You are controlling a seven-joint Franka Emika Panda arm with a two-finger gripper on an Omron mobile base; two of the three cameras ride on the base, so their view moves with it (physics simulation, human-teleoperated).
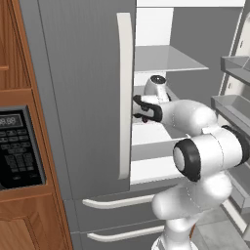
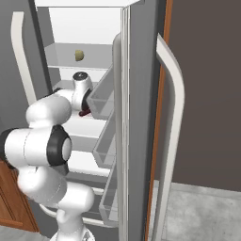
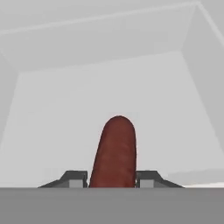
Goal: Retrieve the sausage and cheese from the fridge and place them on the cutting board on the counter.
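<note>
Inside the open fridge (image 2: 141, 70), the gripper (image 3: 112, 178) is clamped on the sausage (image 3: 114, 151), which lies on a white middle shelf (image 3: 65, 122) with its long axis running mostly sideways across the shelf; the cheese (image 2: 79, 55) sits one shelf higher, nearer its front edge

I see a smooth, slightly glossy red-brown sausage (image 3: 114, 151) on the fridge's (image 1: 88, 97) matt white shelf; brown wood-grain cabinetry (image 1: 19, 219) alongside.
</note>
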